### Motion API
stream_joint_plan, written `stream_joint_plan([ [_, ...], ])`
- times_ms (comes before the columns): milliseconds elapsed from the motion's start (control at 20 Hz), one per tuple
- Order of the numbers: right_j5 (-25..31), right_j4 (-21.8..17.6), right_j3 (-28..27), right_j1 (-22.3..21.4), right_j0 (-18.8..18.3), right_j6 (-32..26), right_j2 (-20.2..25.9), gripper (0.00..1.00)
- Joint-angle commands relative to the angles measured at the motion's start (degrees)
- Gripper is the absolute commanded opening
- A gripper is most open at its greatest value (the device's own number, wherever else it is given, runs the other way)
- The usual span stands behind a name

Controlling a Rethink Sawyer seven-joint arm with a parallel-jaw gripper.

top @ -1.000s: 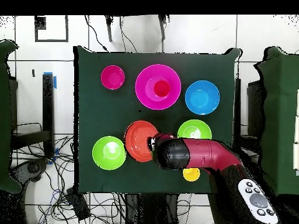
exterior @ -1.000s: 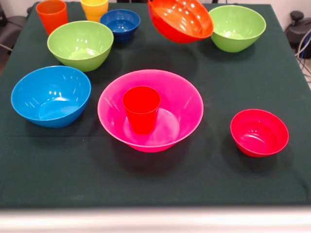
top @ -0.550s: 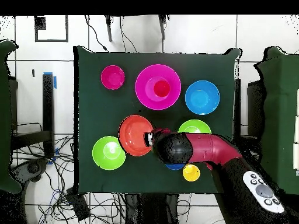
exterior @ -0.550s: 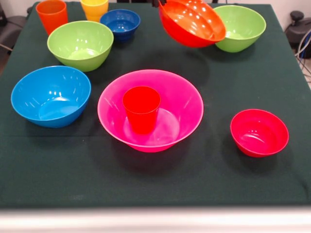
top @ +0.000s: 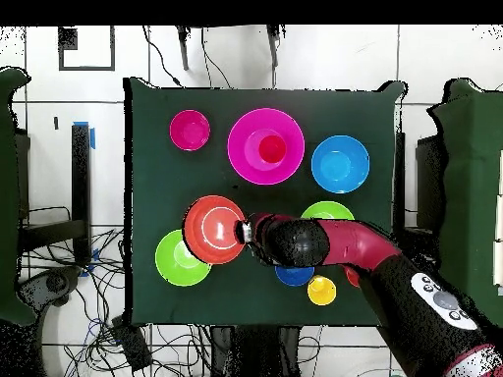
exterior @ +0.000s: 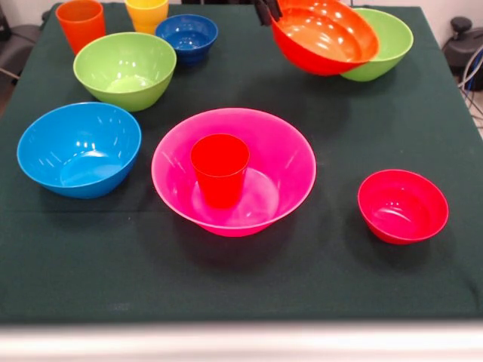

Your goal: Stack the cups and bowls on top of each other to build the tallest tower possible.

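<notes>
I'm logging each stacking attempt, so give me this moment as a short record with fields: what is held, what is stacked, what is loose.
held: orange bowl, gripped at its rim by the tool, off the table, overlapping a lime green bowl
stacked: red cup upright inside the pink bowl
loose bowls: light blue bowl, second lime green bowl, dark blue bowl, small red bowl
loose cups: orange cup, yellow cup

End effector (exterior: 267, 10) clamped (on a rim), arm (top: 344, 243) outstretched.
</notes>
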Motion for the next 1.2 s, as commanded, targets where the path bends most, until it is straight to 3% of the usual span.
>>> stream_joint_plan([
  [50, 9.03, -0.71, -4.87, 6.98, -1.57, -12.01, 8.06, 0.0],
  [200, 10.05, 0.37, -4.17, 8.7, -3.99, -12.47, 11.35, 0.0],
  [550, 13.82, 0.17, -8.3, 13.86, -5.29, -12.93, 14.33, 0.0],
  [1200, 21.65, -1.42, -18.09, 18.11, -4.32, -15.03, 16.71, 0.0],
])
